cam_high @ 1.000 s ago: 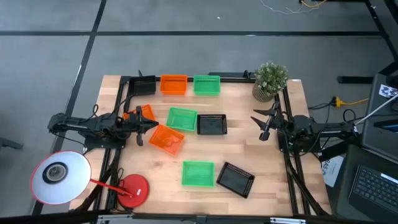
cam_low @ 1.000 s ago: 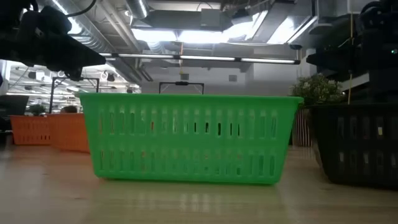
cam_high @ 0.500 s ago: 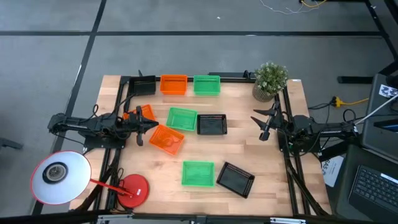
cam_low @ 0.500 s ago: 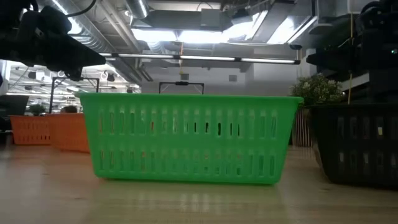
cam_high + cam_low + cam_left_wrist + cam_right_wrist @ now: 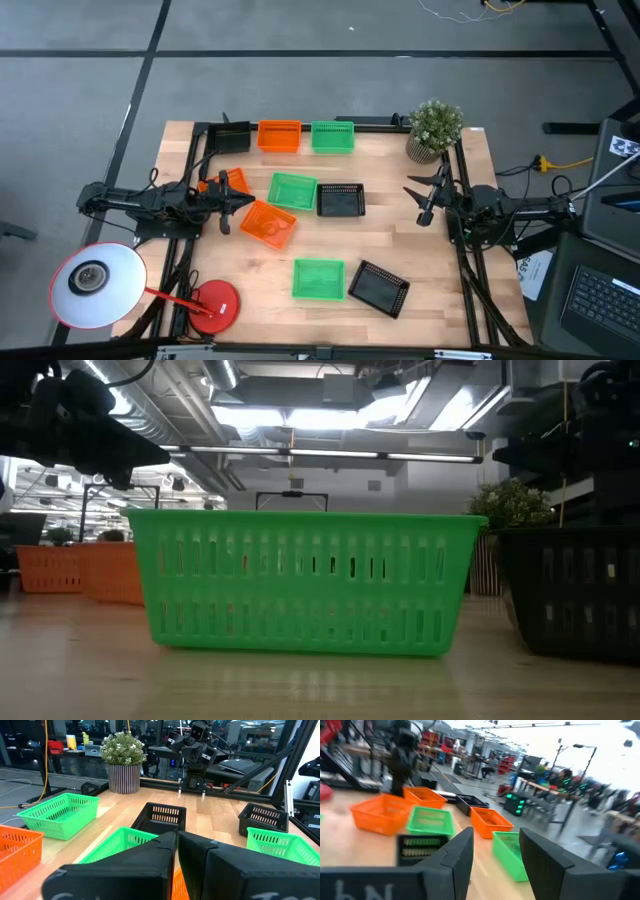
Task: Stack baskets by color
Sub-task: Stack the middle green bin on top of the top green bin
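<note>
Several baskets lie scattered on the wooden table [image 5: 400,250]. Black [image 5: 228,137], orange [image 5: 279,135] and green [image 5: 332,136] ones stand along the far edge. Green [image 5: 292,191], black [image 5: 340,200] and two orange ones [image 5: 268,222] [image 5: 222,182] sit mid-table. A green [image 5: 318,279] and a black one [image 5: 379,288] sit near the front. My left gripper [image 5: 240,203] [image 5: 177,840] is shut and level at the table's left, above the orange baskets. My right gripper [image 5: 416,197] [image 5: 495,852] stands open and level at the right, holding nothing.
A potted plant [image 5: 435,130] stands at the far right corner. A white lamp head [image 5: 95,285] and its red base [image 5: 213,305] sit at the near left. Dark frame rails [image 5: 190,160] run along the table's left, far and right sides. Bare wood lies between the baskets and my right gripper.
</note>
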